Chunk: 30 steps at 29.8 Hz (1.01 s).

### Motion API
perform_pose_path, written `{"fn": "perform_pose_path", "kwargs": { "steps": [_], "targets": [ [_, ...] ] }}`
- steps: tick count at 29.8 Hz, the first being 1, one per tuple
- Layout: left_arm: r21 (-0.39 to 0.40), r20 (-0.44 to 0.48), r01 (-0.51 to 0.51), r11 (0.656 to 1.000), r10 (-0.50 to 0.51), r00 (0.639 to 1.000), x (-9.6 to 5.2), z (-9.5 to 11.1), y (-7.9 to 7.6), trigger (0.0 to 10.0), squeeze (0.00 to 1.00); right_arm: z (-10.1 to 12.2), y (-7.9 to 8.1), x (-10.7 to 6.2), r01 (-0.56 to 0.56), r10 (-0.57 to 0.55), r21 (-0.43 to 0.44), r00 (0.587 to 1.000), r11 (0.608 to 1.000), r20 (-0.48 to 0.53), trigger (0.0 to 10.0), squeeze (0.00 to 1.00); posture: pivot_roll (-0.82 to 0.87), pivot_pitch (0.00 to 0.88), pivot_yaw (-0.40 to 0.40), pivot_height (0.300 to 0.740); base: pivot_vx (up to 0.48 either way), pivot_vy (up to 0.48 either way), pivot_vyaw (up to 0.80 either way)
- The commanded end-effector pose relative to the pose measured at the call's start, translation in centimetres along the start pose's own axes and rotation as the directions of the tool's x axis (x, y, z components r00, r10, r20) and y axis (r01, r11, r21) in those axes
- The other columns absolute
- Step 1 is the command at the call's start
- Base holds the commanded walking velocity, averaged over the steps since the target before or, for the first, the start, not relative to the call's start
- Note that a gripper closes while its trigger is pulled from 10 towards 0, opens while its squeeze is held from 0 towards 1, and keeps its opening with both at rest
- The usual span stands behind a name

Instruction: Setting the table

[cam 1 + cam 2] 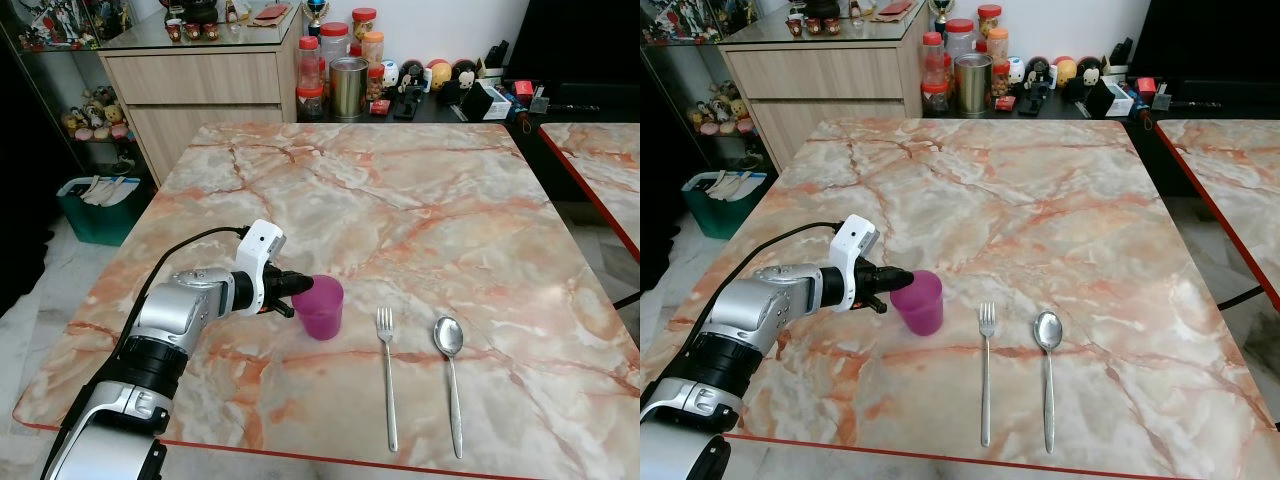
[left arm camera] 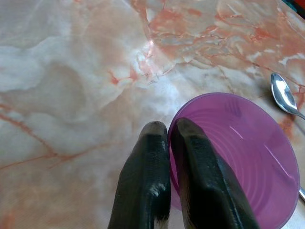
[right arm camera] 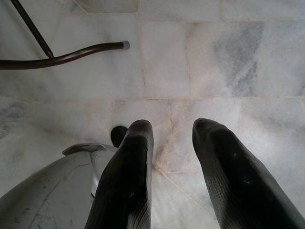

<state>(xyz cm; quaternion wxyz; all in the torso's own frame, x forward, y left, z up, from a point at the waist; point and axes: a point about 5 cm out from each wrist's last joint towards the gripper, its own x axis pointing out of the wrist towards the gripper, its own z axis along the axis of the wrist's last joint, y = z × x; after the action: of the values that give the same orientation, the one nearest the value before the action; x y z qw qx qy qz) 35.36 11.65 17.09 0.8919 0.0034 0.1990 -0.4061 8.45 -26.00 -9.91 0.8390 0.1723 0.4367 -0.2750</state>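
A purple plastic cup (image 1: pixel 320 306) stands upright on the marble table (image 1: pixel 400 190), near its front left. My left gripper (image 1: pixel 297 284) is shut on the cup's rim, one finger (image 2: pixel 200 186) inside the cup and the other finger (image 2: pixel 143 186) outside the wall. To the right of the cup lie a fork (image 1: pixel 386 372) and a spoon (image 1: pixel 450 370), side by side, handles toward the front edge. My right gripper (image 3: pixel 171 138) hangs open above the tiled floor, holding nothing.
Jars, a metal tin (image 1: pixel 348 87) and small figurines crowd the shelf behind the table's far edge. A wooden cabinet (image 1: pixel 200 95) stands at the back left, a green bin (image 1: pixel 98 207) on the floor beside it. A second marble table (image 1: pixel 600 165) borders the right.
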Motion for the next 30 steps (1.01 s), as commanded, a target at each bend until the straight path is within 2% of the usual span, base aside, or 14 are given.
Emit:
{"fn": "perform_pose_path", "kwargs": {
  "steps": [1,11,13,16,17,18,19,21,24,25,26,28,29,30],
  "targets": [
    [0.011,-0.024,-0.015,1.0,0.015,1.0,-0.3,-0.6,0.4,0.0,0.0,-0.2,-0.3,-0.1,0.012,-0.012,0.009,1.0,1.0,-0.004,10.0,0.0,0.05,0.095,0.024,0.74,0.0,0.0,0.0],
    [0.012,0.009,-0.039,0.999,0.039,0.999,-0.3,-0.3,0.6,0.0,0.0,-0.2,-0.3,-0.1,0.012,-0.011,0.011,1.0,1.0,-0.004,10.0,0.0,0.05,0.094,0.024,0.74,0.0,0.0,0.0],
    [-0.019,0.078,-0.084,0.996,0.085,0.993,-0.4,0.4,1.1,0.0,0.0,-0.2,-0.3,-0.1,0.012,-0.012,0.011,1.0,1.0,-0.004,10.0,0.0,0.05,0.094,0.024,0.74,0.0,0.0,0.0],
    [-0.148,0.249,-0.162,0.976,0.195,0.948,-1.3,2.6,2.4,0.0,0.0,-0.2,-0.3,-0.1,0.012,-0.012,0.01,1.0,1.0,-0.004,10.0,0.0,0.05,0.095,0.02,0.74,0.0,0.0,0.0],
    [-0.164,0.279,-0.182,0.97,0.222,0.934,-1.6,2.9,2.8,3.0,0.0,-0.2,-0.3,-0.1,0.012,-0.012,0.01,1.0,1.0,-0.004,10.0,0.0,0.05,0.095,0.02,0.74,0.0,0.0,0.0],
    [-0.17,0.295,-0.194,0.966,0.237,0.926,-1.8,3.1,3.0,3.0,0.0,-0.2,-0.3,-0.1,0.012,-0.012,0.01,1.0,1.0,-0.004,10.0,0.0,0.05,0.095,0.019,0.74,0.0,0.0,0.0],
    [-0.19,0.349,-0.248,0.95,0.301,0.887,-2.4,3.7,3.7,10.0,0.0,-0.2,-0.3,-0.1,0.011,-0.011,0.009,1.0,1.0,-0.004,10.0,0.0,0.05,0.094,0.02,0.74,0.0,0.0,0.0],
    [-0.211,0.374,-0.278,0.937,0.34,0.863,-2.9,4.0,4.3,10.0,0.0,-0.2,-0.3,-0.1,0.011,-0.011,0.008,1.0,1.0,-0.004,10.0,0.0,0.05,0.094,0.02,0.74,0.0,0.0,0.0],
    [-0.277,0.426,-0.398,0.875,0.483,0.765,-4.9,4.5,6.1,10.0,0.0,-0.2,-0.3,-0.1,0.011,-0.011,0.009,1.0,1.0,-0.004,10.0,0.0,0.05,0.093,0.02,0.74,0.0,0.0,0.0],
    [-0.304,0.435,-0.463,0.833,0.553,0.711,-5.9,4.4,7.1,10.0,0.0,-0.2,-0.3,-0.1,0.012,-0.011,0.01,1.0,1.0,-0.004,10.0,0.0,0.05,0.093,0.019,0.74,0.0,0.0,0.0],
    [-0.304,0.435,-0.463,0.833,0.553,0.711,-5.9,4.4,7.1,10.0,0.0,-0.2,-0.3,-0.1,0.012,-0.011,0.01,1.0,1.0,-0.004,10.0,0.0,0.05,0.093,0.019,0.74,0.0,0.0,0.0],
    [-0.312,0.427,-0.639,0.703,0.704,0.567,-9.1,3.9,9.5,10.0,0.0,-0.3,-0.2,-0.1,0.011,-0.011,0.011,1.0,1.0,-0.004,10.0,0.0,0.06,0.089,0.018,0.74,0.0,0.0,0.0],
    [-0.312,0.427,-0.639,0.703,0.704,0.567,-9.1,3.9,9.5,10.0,0.0,-0.3,-0.2,-0.1,0.011,-0.011,0.011,1.0,1.0,-0.004,10.0,0.0,0.06,0.089,0.018,0.74,0.0,0.0,0.0],
    [-0.321,0.41,-0.691,0.647,0.753,0.515,-10.3,3.4,10.3,10.0,0.0,-0.3,-0.2,-0.1,0.011,-0.011,0.011,1.0,1.0,-0.004,10.0,0.0,0.06,0.089,0.016,0.74,0.0,0.0,0.0]
  ]
}}
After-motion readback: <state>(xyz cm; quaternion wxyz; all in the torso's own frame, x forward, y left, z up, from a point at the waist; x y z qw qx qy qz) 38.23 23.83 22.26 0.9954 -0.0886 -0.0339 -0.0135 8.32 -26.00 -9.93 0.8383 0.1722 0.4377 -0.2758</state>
